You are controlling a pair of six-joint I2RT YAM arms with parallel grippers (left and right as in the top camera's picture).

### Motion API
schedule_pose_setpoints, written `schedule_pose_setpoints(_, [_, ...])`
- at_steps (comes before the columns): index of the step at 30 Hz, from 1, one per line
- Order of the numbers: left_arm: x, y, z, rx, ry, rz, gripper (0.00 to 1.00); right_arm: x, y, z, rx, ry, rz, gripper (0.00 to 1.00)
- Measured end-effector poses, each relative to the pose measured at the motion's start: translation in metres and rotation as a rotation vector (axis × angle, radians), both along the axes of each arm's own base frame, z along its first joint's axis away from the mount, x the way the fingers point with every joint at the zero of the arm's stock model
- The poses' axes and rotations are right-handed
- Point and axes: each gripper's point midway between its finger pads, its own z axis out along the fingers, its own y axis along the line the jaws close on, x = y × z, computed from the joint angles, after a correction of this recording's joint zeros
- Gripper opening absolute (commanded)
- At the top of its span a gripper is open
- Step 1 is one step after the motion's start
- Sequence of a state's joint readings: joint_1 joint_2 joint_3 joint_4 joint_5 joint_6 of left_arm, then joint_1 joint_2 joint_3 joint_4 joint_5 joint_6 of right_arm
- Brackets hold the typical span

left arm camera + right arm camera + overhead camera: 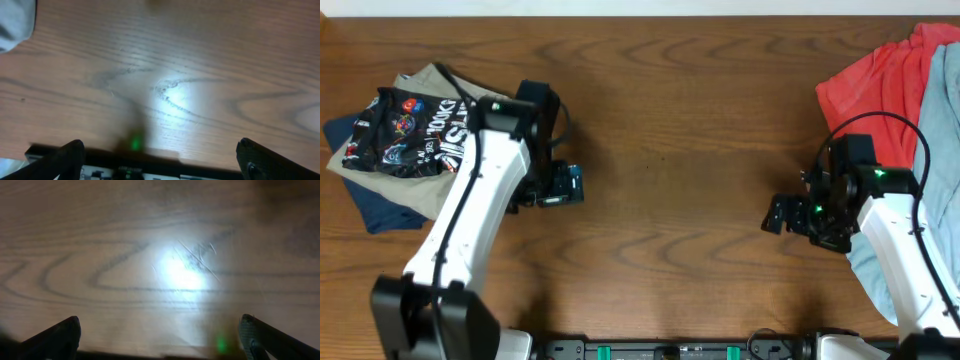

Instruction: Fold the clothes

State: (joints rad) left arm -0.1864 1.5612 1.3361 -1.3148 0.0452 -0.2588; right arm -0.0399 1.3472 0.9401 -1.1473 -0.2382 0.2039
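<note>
so the left arm point(470, 215) reaches up from the near edge of the table point(670, 100), bends at the top and drops its wrist back toward the middle. the left gripper point(568, 187) sits high over bare wood, released and holding nothing. in its wrist view the two dark fingers point(67, 159) are way out at the bottom corners with only wood grain and a patch of glare between them. the right arm point(900, 250) runs up the right side and points inward, right gripper point(776, 214) also spread open and empty, fingers point(55, 337) wide apart over wood. the black jersey point(405, 130) with orange lines and white lettering is at the far left, bundled up small, lying on top of a khaki garment point(425, 80) and a navy garment point(380, 210), well apart from both grippers. its right edge is hidden behind the left arm, so can't tell how that side lies. at the far right there's a red shirt point(875, 75) and a pale blue garment point(940, 110), both cut off by the frame edge. the right wrist view is blurry, and there's a grey bit of cloth point(15, 22) in the corner of the left wrist view that i can't identify
</note>
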Motion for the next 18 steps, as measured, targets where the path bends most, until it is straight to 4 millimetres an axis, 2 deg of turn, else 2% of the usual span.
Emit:
schedule_pose_setpoints(3, [-0.009,0.002,0.005,-0.02,-0.108,0.002,0.98,0.001,0.0,0.011,-0.017,-0.083,0.009,0.99])
schedule_pose_setpoints(7, [-0.019,0.004,0.022,-0.064,-0.339,0.002,0.98,0.004,0.001,0.028,-0.046,-0.276,0.028,0.99])
schedule_pose_setpoints(14, [-0.039,0.007,0.082,-0.162,-0.855,0.004,0.98,-0.004,0.009,0.065,-0.086,-0.698,0.083,0.99])
schedule_pose_setpoints(18, [-0.058,0.011,0.113,-0.196,-1.027,0.006,0.98,-0.011,0.007,0.086,-0.09,-0.826,0.07,0.99])
